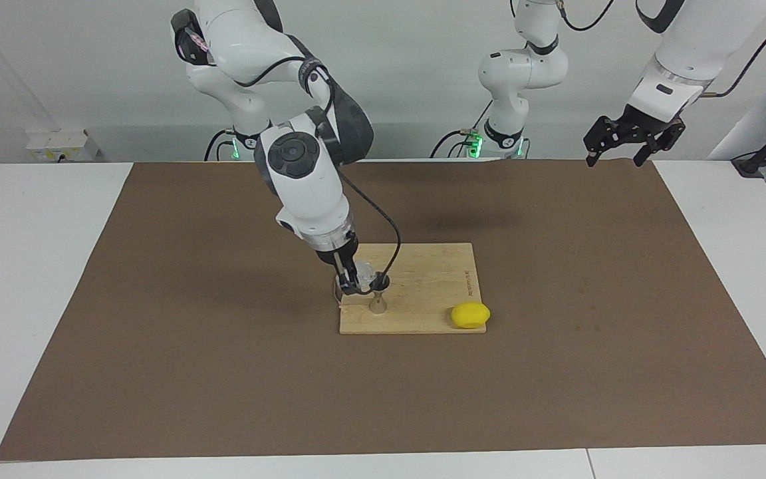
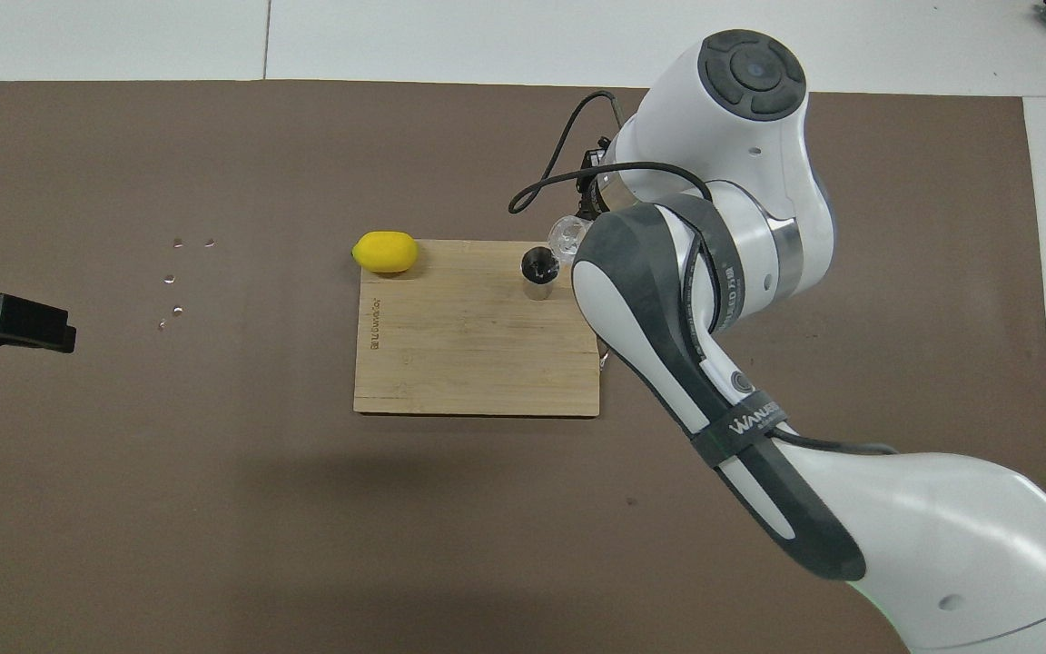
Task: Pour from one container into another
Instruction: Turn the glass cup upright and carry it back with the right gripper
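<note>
My right gripper (image 1: 355, 278) is shut on the clear glass tumbler (image 1: 364, 273) and holds it tilted, its mouth over the top of the metal jigger (image 1: 378, 295). The jigger stands upright on the wooden board (image 1: 423, 293), at the corner toward the right arm's end. In the overhead view the tumbler (image 2: 567, 234) shows beside the jigger's dark open top (image 2: 537, 265), and the arm hides the gripper itself. My left gripper (image 1: 626, 141) is open and empty, raised over the left arm's end of the mat; it shows at the edge of the overhead view (image 2: 5, 322).
A yellow lemon (image 1: 470, 315) lies at the board's corner farthest from the robots, toward the left arm's end. A brown mat (image 1: 157, 332) covers the table. A few small shiny spots (image 2: 176, 277) lie on the mat toward the left arm's end.
</note>
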Controlling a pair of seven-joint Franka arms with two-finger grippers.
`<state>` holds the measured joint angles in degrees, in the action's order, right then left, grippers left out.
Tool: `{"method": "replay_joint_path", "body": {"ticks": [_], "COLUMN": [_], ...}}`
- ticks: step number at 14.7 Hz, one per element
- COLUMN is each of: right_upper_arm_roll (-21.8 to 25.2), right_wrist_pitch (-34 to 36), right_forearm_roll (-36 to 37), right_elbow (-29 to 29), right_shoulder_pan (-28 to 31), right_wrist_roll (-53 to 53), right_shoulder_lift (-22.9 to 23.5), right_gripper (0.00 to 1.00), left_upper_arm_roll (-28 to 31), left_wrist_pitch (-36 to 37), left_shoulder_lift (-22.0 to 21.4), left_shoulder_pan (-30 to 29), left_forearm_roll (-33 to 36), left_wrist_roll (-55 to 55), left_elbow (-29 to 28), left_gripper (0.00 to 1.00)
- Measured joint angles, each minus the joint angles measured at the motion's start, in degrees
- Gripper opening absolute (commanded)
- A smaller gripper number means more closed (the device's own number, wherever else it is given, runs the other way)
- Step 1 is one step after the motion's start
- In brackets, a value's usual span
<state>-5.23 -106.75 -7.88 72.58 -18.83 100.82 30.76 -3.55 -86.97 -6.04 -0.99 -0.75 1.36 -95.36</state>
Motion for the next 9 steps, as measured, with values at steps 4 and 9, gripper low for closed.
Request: {"method": "replay_joint_path", "body": {"ticks": [4, 9], "right_upper_arm_roll": [0.09, 0.34], "right_wrist_pitch": [-2.05, -7.12], "right_forearm_roll": [-10.08, -24.61], "right_elbow": [2.43, 13.68], "right_shoulder_pan": [3.09, 11.05], "right_wrist_roll": [-3.49, -13.47], "right_shoulder_lift": [-0.23, -3.39], "right_gripper": [0.00, 0.00], "left_upper_arm_roll": [0.00, 0.00], "left_wrist_pitch": [0.00, 0.00], "left_shoulder_lift": [0.00, 0.00], "left_shoulder_pan": [0.00, 0.00], "left_forearm_roll": [0.00, 0.00], "left_wrist_roll": [0.00, 0.00], "left_elbow": [0.00, 0.00], "left_gripper": [1.00, 1.00]}}
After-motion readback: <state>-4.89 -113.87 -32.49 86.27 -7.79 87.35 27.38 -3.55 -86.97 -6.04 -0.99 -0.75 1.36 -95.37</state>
